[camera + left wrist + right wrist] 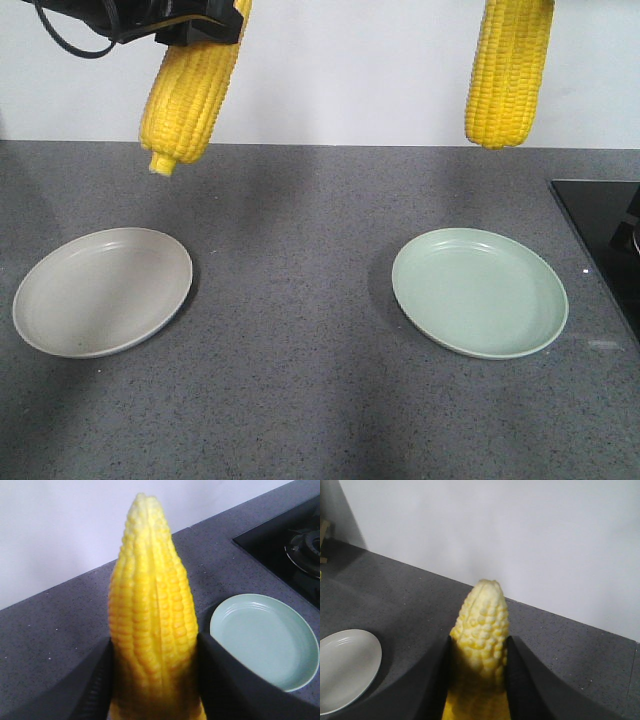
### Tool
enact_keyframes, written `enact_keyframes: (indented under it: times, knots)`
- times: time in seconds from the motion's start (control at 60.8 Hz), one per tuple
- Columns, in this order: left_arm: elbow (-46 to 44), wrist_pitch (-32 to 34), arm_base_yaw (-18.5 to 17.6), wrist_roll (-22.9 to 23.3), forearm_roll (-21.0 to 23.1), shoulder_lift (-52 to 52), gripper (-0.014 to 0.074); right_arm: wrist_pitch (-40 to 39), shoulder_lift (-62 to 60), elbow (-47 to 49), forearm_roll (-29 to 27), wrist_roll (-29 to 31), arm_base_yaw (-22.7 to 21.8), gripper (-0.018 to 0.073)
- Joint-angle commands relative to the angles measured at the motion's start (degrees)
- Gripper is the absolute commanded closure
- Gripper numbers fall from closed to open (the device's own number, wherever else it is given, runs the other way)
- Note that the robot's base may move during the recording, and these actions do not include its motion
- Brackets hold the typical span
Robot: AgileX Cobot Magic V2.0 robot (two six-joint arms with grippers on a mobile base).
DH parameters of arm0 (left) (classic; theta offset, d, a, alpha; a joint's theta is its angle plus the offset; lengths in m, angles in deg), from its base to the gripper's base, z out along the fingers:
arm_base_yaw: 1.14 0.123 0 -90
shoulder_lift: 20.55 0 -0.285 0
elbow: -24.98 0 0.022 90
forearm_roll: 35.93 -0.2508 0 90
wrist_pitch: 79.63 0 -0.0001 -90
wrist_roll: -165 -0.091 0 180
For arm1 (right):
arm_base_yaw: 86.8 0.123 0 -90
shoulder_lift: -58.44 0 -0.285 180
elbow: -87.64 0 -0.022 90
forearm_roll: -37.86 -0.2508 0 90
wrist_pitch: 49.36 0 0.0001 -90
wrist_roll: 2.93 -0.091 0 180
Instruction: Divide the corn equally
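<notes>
While each gripper clamps a corn cob point(192, 90) aloft, both plates point(103, 290) below seemingly lie unobstructed.

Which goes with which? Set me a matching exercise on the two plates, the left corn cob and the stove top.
1. round beige plate
2. round pale green plate
3. yellow corn cob on the left
4. black glass stove top

a. far right edge
b. in the air, tip down
c. on the grey counter, left, empty
d. on the counter, right, empty

Pairs: 1-c; 2-d; 3-b; 4-a
</notes>
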Motion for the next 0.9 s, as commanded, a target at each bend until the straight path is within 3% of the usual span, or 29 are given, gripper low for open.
enact_keyframes:
  times: [0.0,0.674,0.888]
  knots:
    - [-1.71,3.58,0.06,0.43,1.07,-2.13,0.0602,-3.83,-1.99,1.71,-1.21,0.44,-0.16,0.0564]
    - [-1.71,3.93,0.06,0.43,1.27,-2.13,0.0602,-3.95,-1.99,1.71,-1.33,0.40,-0.16,0.0564]
    - [-1.71,0.05,0.06,-0.23,0.96,-2.01,0.0602,-1.26,-0.14,1.71,-1.35,0.24,-0.16,0.0564]
